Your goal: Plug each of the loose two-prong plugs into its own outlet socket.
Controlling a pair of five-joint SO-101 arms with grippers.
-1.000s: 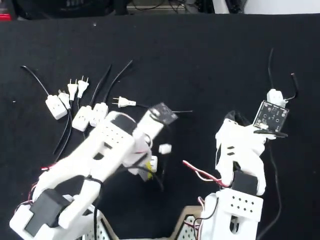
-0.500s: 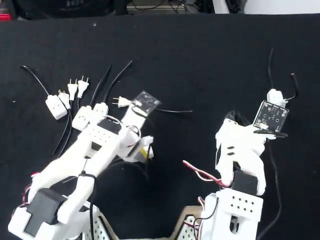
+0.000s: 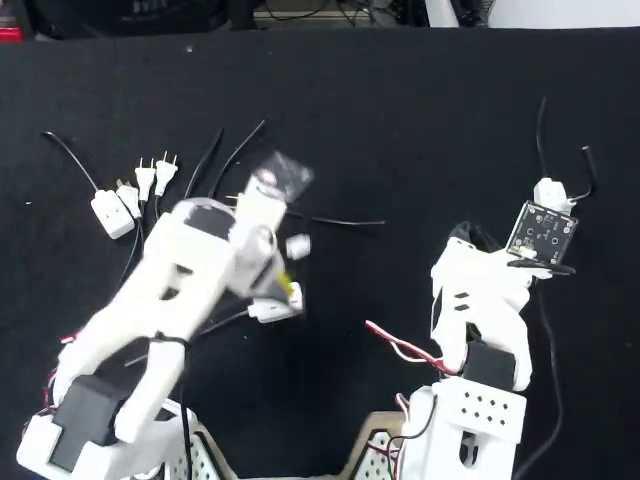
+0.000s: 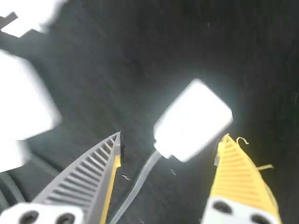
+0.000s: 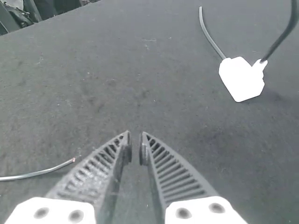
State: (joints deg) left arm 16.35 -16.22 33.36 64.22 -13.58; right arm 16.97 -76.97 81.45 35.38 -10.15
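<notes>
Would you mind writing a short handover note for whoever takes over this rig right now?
Left gripper: jaws open, straddling a white connector block with a grey cable; not closed on it.
Right gripper: jaws shut, empty, over the table.
Things: two loose plugs lie beside white sockets at the far left of the high view. A white piece near the right arm has a cable at each end; I cannot tell whether it is a mated pair.
Done: no insertion confirmed.
Left: grasp the block, then seat each loose plug in its socket.
</notes>
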